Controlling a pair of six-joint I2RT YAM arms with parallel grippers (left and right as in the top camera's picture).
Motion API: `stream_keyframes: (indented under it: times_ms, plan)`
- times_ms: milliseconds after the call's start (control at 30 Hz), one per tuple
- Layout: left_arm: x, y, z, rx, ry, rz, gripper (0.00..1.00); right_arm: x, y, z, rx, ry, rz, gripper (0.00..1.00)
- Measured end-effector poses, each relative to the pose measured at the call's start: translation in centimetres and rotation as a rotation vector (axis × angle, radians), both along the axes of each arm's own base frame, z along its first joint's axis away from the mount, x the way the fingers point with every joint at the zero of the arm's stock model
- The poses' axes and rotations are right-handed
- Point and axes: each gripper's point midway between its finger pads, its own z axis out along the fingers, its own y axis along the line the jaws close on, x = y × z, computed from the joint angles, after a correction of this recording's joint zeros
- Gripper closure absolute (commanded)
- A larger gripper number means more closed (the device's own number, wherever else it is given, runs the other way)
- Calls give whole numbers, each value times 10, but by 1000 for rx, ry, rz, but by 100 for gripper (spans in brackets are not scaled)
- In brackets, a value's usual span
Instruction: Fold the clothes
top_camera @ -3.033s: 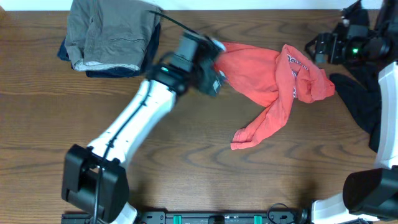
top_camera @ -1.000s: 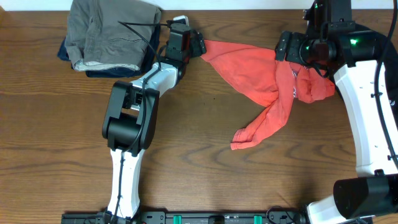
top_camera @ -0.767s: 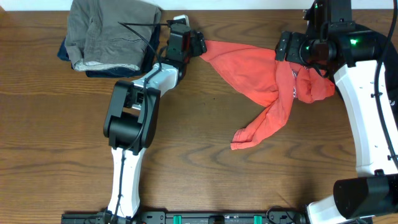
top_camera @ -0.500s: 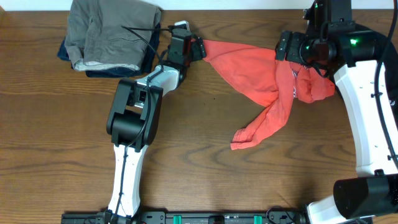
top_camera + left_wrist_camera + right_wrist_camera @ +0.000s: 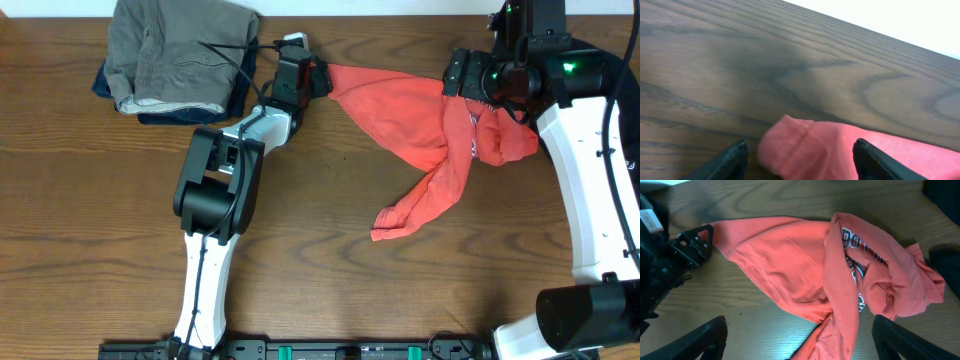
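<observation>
Left tool (image 5: 800, 145) and right tool (image 5: 799, 319) spread; T-shirt (image 5: 785, 270) lettering (image 5: 854, 242) mostly hidden by folds.

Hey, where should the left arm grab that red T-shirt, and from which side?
The hemmed corner at the T-shirt's left end, approached low from the left: it lies flat, clear of the bunched cloth, between the left gripper's open fingers.

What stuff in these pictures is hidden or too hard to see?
- Words on the red T-shirt: in the right wrist view, folds cover all but a few letters.
- Dark blue cloth: in the overhead view, the grey cloth lies on top and covers nearly all of it.
- Dark thing: the corner of the right wrist view cuts it off, so I cannot tell what it is.
- Most of the T-shirt: the left wrist view's bottom edge cuts it off.
</observation>
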Motion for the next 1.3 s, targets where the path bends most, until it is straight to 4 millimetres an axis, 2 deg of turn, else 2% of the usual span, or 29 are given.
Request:
stream_keyframes:
  times_ms: [167,267,467,633,767,833,933,1067,1200,1300]
  plan:
    - [-4,-10,-1,0,4,-17,41,0,0,0,0,0,0,10]
    - [-5,-13,-2,1,5,-22,55,0,0,0,0,0,0,10]
    - [-6,-10,-15,7,23,-11,92,0,0,0,0,2,0,10]
    - [-4,0,-17,37,26,-4,94,-2,0,-2,-1,11,0,10]
    - [-7,22,-13,77,74,9,94,-5,-1,-3,-3,24,0,10]
    - [-8,37,1,93,86,22,94,-6,-1,-4,-3,29,0,10]
    - [-9,60,47,115,64,41,94,-8,1,-5,4,38,5,11]
    - [-25,83,137,151,-14,43,94,-15,7,-8,29,68,33,12]
    - [-54,88,206,195,-77,13,94,-34,14,-16,51,148,89,12]
    - [-71,91,228,217,-84,4,94,-51,15,-23,50,221,112,12]
